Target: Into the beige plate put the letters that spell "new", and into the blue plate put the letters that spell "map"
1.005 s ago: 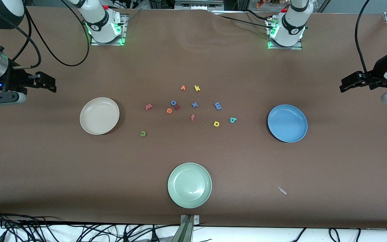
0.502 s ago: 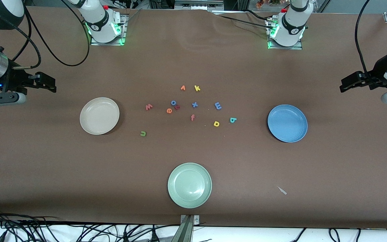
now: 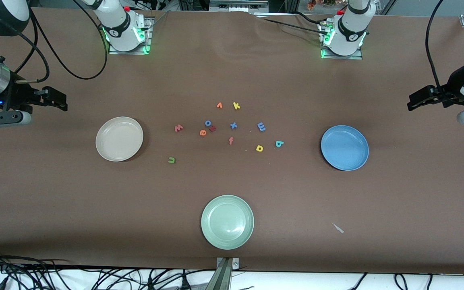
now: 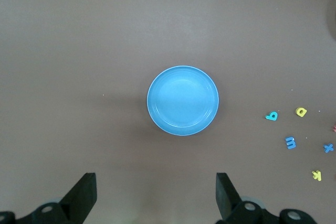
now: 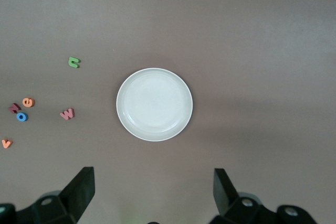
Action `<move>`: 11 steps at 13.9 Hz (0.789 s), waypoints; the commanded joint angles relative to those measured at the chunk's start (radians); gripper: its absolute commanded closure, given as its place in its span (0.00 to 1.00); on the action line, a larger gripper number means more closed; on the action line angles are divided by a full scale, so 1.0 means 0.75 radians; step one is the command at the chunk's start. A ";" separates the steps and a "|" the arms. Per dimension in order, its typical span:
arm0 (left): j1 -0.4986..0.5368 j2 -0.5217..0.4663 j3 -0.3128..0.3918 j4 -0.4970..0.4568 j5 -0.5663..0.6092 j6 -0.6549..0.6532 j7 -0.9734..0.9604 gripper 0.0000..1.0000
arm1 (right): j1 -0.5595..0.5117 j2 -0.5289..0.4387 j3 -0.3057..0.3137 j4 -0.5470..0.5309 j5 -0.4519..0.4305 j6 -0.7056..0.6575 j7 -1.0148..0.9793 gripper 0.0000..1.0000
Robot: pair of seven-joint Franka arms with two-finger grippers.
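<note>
Nothing has moved in the last second; sorting not begun. Right gripper, upper left of frame, waits with jaws wide, empty. Beige plate left of centre, bare. Centre cluster: n, w, e touching z, crowding that pick; m, p, a. Blue plate right, bare. Left gripper, upper right, wide, empty. Green plate low centre, clear of routes.
</note>
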 commanded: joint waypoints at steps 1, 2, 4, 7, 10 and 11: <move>0.000 0.003 -0.008 0.011 0.027 -0.014 0.012 0.00 | 0.006 -0.004 0.005 0.012 -0.022 -0.004 0.011 0.00; 0.002 0.003 -0.008 0.011 0.027 -0.014 0.010 0.00 | 0.008 -0.004 0.005 0.012 -0.024 -0.002 0.011 0.00; 0.000 0.003 -0.008 0.009 0.027 -0.014 0.010 0.00 | 0.006 -0.002 0.005 0.012 -0.022 -0.004 0.009 0.00; 0.000 0.003 -0.008 0.009 0.027 -0.014 0.010 0.00 | 0.000 -0.002 0.003 0.012 -0.022 0.000 0.009 0.00; 0.000 0.003 -0.008 0.009 0.027 -0.014 0.010 0.00 | 0.008 -0.002 0.005 0.012 -0.024 0.000 0.011 0.00; 0.000 0.003 -0.008 0.009 0.025 -0.014 0.012 0.00 | 0.006 -0.002 0.003 0.012 -0.022 0.000 0.011 0.00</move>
